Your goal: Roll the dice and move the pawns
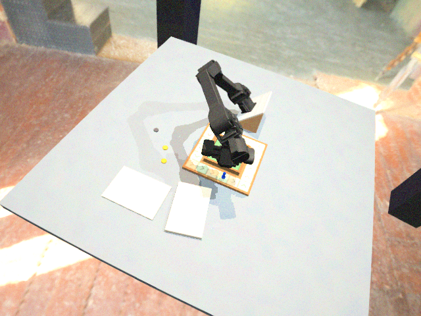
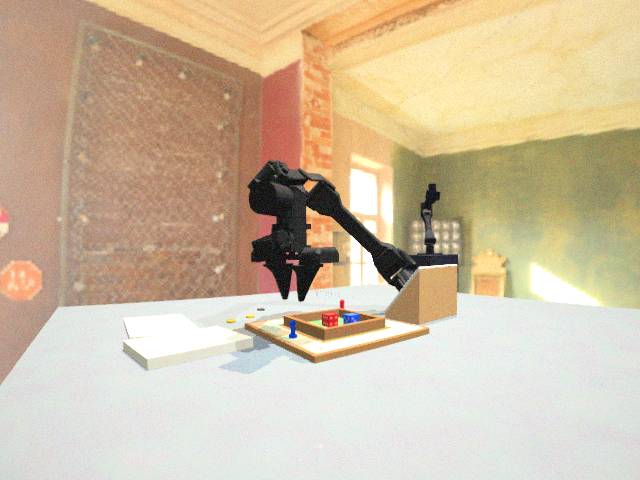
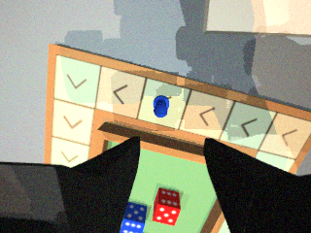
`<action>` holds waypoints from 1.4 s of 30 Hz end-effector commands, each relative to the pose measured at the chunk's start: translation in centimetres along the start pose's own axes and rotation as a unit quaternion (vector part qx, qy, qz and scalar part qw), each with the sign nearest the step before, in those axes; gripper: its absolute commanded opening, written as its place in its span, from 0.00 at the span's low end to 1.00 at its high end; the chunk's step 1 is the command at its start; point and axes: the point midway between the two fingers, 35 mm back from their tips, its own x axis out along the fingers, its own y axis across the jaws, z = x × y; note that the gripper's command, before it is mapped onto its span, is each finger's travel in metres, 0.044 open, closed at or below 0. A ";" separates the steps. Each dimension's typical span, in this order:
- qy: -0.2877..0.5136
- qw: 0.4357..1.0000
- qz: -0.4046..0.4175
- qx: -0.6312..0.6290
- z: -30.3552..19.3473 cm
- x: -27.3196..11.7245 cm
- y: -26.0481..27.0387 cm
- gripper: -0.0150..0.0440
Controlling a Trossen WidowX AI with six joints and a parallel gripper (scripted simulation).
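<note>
The arm is matte black throughout, with chunky, angular joints and slimmer, straight links. Its gripper is black too, with broad-based fingers that taper to narrow tips.

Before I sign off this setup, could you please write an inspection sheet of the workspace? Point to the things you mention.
Surface: pale table (image 1: 289, 220) (image 2: 361, 413), shadows across it.
Job's things: red die (image 2: 329, 319) (image 3: 166, 207) and blue die (image 2: 351, 317) (image 3: 134, 217) in tray (image 2: 330, 333); blue pawn (image 1: 223, 176) (image 2: 293, 329) (image 3: 160, 106) and red pawn (image 2: 342, 304) upright.
Clutter: two white slabs, two yellow discs, one dark disc.
Pincer (image 2: 293, 299) (image 3: 171, 144): partly open, holding nothing, above the board (image 1: 248, 190) (image 2: 316, 357) (image 3: 51, 97).
Cables: nothing seen.
Surroundings: brick pillar, window, chair.
</note>
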 end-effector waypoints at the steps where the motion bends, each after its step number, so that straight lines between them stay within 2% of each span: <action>1: -0.001 1.000 -0.004 -0.024 1.3 0.5 0.8 0.59; 40: -0.001 1.000 -0.005 -0.024 1.0 6.2 0.8 0.59; 42: -0.001 1.000 -0.005 -0.024 1.0 6.2 0.8 0.50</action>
